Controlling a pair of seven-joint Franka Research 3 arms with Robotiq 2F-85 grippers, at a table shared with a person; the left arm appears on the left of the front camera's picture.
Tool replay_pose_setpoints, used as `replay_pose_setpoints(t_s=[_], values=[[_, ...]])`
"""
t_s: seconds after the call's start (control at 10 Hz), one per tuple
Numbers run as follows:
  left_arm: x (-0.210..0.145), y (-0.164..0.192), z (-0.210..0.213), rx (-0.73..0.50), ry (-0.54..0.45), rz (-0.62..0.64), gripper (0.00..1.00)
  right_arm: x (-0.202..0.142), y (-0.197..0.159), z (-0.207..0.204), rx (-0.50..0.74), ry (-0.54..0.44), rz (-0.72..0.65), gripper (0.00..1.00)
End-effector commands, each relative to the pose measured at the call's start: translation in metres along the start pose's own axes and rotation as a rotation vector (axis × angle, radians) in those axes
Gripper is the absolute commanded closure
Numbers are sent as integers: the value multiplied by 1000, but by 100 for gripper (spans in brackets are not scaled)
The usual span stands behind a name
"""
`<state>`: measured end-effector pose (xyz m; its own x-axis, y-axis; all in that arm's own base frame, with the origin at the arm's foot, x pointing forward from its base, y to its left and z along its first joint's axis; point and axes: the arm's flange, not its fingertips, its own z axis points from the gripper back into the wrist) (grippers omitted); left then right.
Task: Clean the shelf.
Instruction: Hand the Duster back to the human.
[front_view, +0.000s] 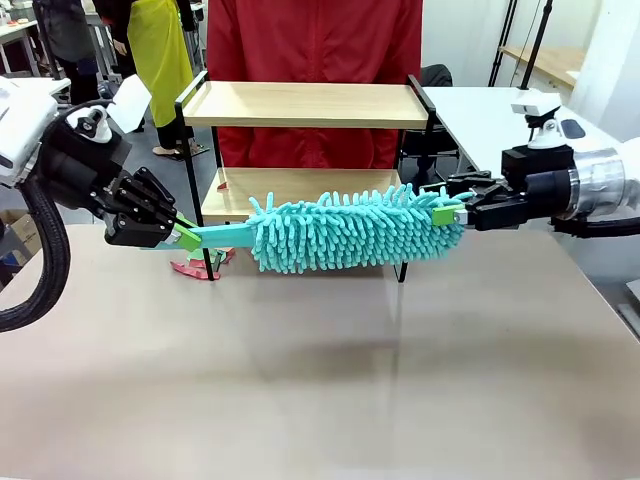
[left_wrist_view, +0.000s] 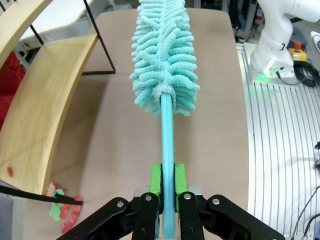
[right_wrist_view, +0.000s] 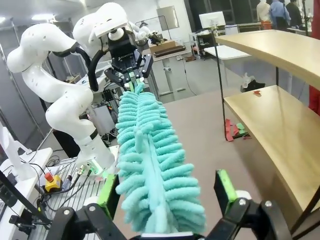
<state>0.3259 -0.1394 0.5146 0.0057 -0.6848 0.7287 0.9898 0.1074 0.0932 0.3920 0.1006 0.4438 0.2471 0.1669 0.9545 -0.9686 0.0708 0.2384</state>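
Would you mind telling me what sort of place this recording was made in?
Most likely a robotics lab or workshop. A white robot arm stands on a base with cables and a red stop button, white worktables sit beyond the shelf, and a monitor shows farther back.

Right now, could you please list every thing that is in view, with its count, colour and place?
shelf: one, light wood boards in black frame, far side of the table.
duster: one, turquoise, held level in front of the shelf's lower board.
small scraps: a few, red and green, on the table by the shelf's left foot; one red bit on the lower board.
table: one, beige.
person: one, red top, behind the shelf.
left gripper: jaws shut on the duster's handle.
right gripper: jaws open around the duster's tip.
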Motion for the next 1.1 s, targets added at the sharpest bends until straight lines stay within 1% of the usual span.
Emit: replay_pose_setpoints(t_s=[0.0,0.2,0.5,0.8,0.9,1.0], values=[[2,0,1,1,-21,-4,87,-21,15,-14,3,-53,-2,0],[2,0,1,1,-21,-4,87,-35,15,-19,24,-53,-29,0],[2,0,1,1,-21,-4,87,-45,17,-21,41,-65,-35,0],[2,0,1,1,-21,-4,87,-48,15,-23,55,-82,-34,0],[2,0,1,1,-21,-4,87,-47,15,-23,61,-79,-29,60],[2,0,1,1,-21,-4,87,-47,15,-24,77,-71,-29,60]])
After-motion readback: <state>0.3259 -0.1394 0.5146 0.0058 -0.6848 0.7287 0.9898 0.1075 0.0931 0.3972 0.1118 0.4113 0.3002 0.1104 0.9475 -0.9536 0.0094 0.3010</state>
